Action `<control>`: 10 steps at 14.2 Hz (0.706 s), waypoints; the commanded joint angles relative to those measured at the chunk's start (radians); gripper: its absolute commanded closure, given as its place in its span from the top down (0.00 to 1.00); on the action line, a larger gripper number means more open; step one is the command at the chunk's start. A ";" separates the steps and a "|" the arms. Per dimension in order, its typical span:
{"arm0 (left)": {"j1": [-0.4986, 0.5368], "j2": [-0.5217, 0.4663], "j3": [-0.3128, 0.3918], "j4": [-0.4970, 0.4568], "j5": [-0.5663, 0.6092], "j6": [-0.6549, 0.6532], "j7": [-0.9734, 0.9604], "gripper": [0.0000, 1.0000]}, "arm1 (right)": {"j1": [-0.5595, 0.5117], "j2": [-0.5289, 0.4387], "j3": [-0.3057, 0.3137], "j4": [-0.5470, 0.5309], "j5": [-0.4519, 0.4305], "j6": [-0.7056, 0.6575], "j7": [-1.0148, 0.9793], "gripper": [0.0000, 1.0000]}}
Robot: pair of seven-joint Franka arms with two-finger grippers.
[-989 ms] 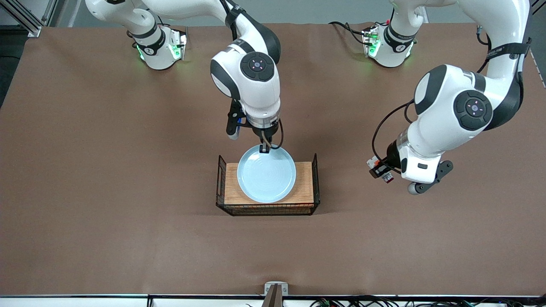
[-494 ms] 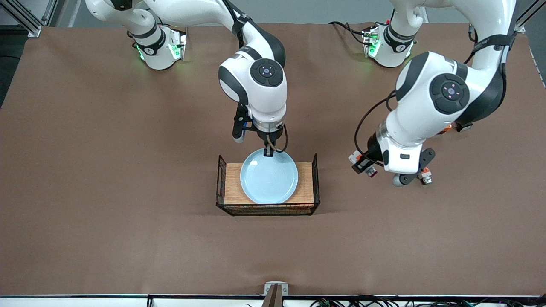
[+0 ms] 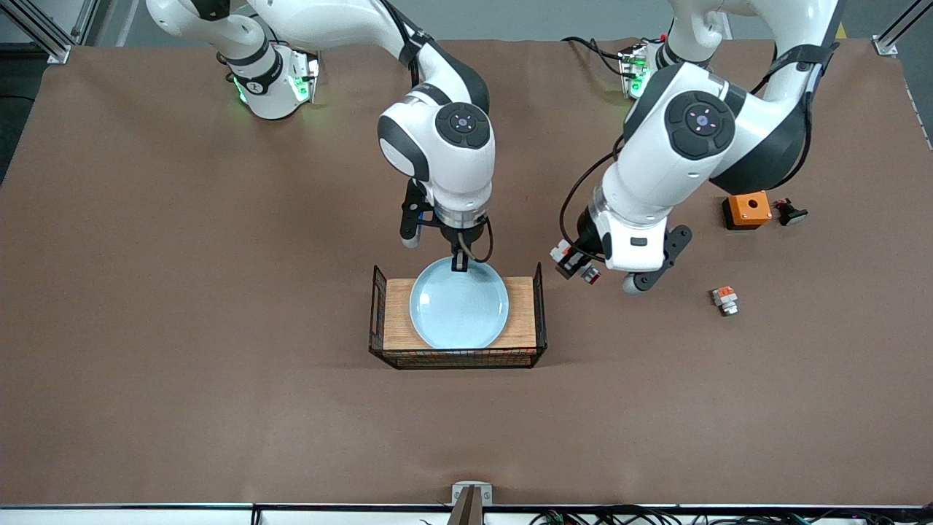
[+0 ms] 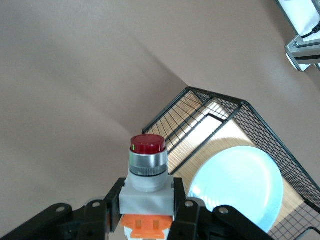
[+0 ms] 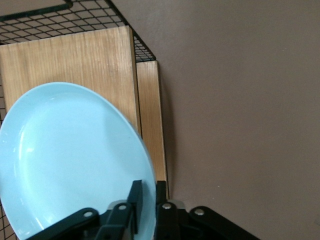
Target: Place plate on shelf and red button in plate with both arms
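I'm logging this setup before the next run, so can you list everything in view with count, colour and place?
plate: one, pale blue, in the basket, rim between the right gripper's fingers.
basket: one, black wire with a wooden floor, mid-table.
red button: one, white and grey with orange middle and red cap, held in the left gripper.
orange box: one, toward the left arm's end of the table.
small orange-and-white block: one, nearer the front camera than the orange box.
black knob: one, beside the orange box.
right gripper: black, at the plate's rim.
left gripper: black, above the table beside the basket.
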 commanded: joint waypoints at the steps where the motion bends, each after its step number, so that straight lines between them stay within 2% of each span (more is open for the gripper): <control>1: -0.029 0.053 0.003 0.086 0.002 -0.026 -0.075 0.31 | 0.006 0.032 -0.009 0.037 -0.034 0.007 0.021 1.00; 8: -0.039 0.069 0.007 0.100 0.002 -0.012 -0.103 0.31 | -0.007 0.026 -0.002 0.069 -0.028 -0.020 0.009 1.00; 10: -0.040 0.070 0.007 0.100 0.002 -0.003 -0.103 0.31 | -0.014 0.026 0.001 0.104 -0.009 -0.068 -0.070 1.00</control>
